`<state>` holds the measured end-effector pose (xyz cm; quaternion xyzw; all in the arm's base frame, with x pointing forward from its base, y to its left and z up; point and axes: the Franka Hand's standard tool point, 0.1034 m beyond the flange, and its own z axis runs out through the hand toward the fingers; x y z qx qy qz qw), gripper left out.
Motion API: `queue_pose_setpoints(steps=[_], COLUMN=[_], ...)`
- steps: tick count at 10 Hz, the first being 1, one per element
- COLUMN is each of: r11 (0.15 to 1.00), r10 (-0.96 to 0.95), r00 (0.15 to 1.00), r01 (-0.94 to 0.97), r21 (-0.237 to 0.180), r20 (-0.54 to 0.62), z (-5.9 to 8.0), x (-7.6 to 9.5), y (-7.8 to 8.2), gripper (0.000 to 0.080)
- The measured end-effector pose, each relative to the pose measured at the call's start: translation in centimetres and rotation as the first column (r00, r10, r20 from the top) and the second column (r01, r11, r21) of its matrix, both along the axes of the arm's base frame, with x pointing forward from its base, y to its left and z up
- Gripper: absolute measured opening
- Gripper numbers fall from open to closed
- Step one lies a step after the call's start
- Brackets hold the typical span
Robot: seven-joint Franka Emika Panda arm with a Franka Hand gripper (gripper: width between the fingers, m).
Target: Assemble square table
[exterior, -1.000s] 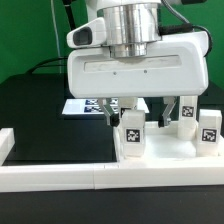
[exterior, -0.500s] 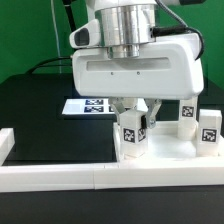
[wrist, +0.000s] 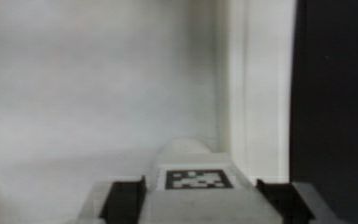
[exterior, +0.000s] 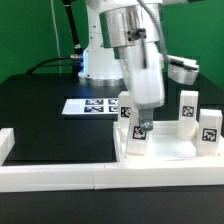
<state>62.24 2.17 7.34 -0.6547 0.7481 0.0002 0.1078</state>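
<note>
The square table's white top lies at the exterior view's right, against the border wall. One white tagged leg rests on its near corner, and my gripper is shut on it, with the hand leaning over from above. In the wrist view that leg sits between the two dark fingers, its tag facing the camera, above the pale table top. Two more legs stand upright on the top's right side. Another leg shows partly behind the hand.
The marker board lies flat on the black table behind the top. The long white border wall runs along the front, with a raised end at the exterior view's left. The arm's base stands at the back.
The jaws went from wide open to shut on the near leg. The hand has since turned and tilted, so its broad white face no longer fronts the camera.
</note>
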Motion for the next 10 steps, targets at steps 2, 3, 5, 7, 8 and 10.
queue_pose_setpoints(steps=[2,3,5,7,8,10], r11=[0.998,0.999,0.961,0.897,0.854,0.785], r10=[-0.061,-0.041,0.273,0.438,0.514,0.613], r00=[0.998,0.999,0.962,0.898,0.857,0.789], r01=[0.061,0.041,-0.271,-0.433,-0.508,-0.604], r21=[0.014,0.010,-0.057,-0.092,-0.111,-0.136], r20=[-0.008,-0.005,0.026,0.037,0.039,0.041], z=[-0.13,-0.17,-0.27,-0.13,-0.22,-0.25], x=[-0.02,-0.04,-0.07,-0.14,-0.16,-0.17], y=[0.00,-0.03,-0.24,-0.22,-0.30,-0.35], gripper=[0.0293,0.0293,0.0556,0.0630,0.0644,0.0648])
